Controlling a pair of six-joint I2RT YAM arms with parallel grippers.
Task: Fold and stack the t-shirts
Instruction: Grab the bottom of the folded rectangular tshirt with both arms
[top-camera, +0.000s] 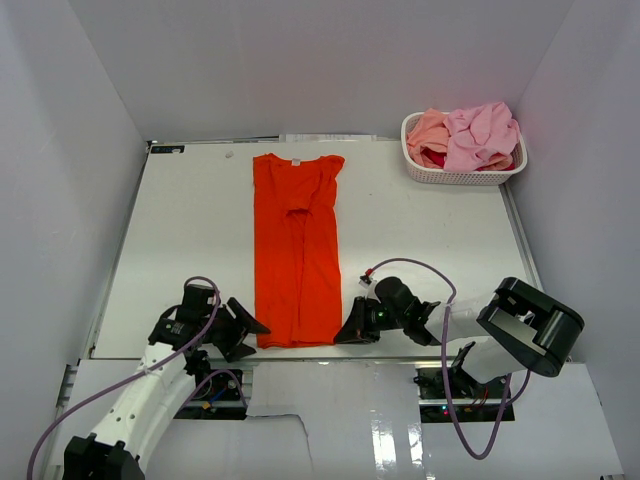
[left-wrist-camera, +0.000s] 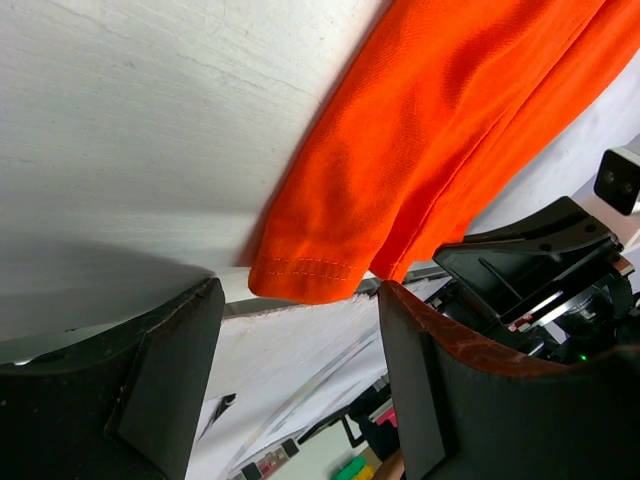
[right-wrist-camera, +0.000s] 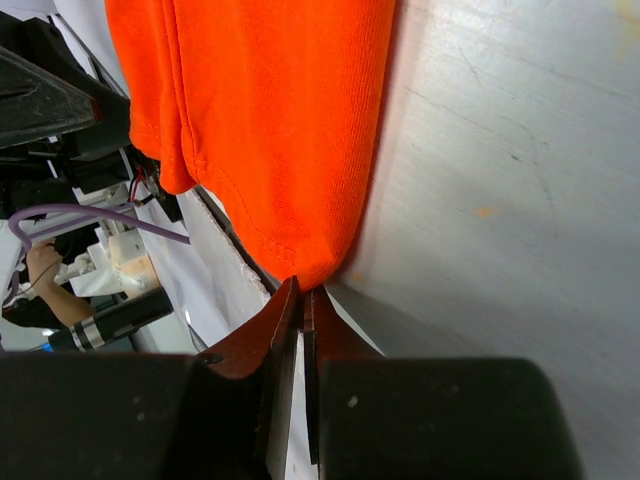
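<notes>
The bright orange-red t-shirt (top-camera: 297, 250) lies flat on the white table as a long strip with both sides folded in, collar far and hem at the near edge. My left gripper (top-camera: 250, 330) is open beside the hem's near-left corner. In the left wrist view that corner (left-wrist-camera: 305, 270) hangs just ahead of the spread fingers (left-wrist-camera: 300, 340), not touched. My right gripper (top-camera: 350, 332) is at the near-right corner. In the right wrist view its jaws (right-wrist-camera: 305, 290) are shut with the corner of the cloth (right-wrist-camera: 280, 120) pinched at the tips.
A white perforated basket (top-camera: 465, 177) stands at the far right corner, holding a light pink shirt (top-camera: 480, 135), a salmon-peach one (top-camera: 428, 130) and a bit of dark red cloth (top-camera: 436, 158). White walls surround the table. The shirt's hem is just short of the table's near edge (top-camera: 180, 352).
</notes>
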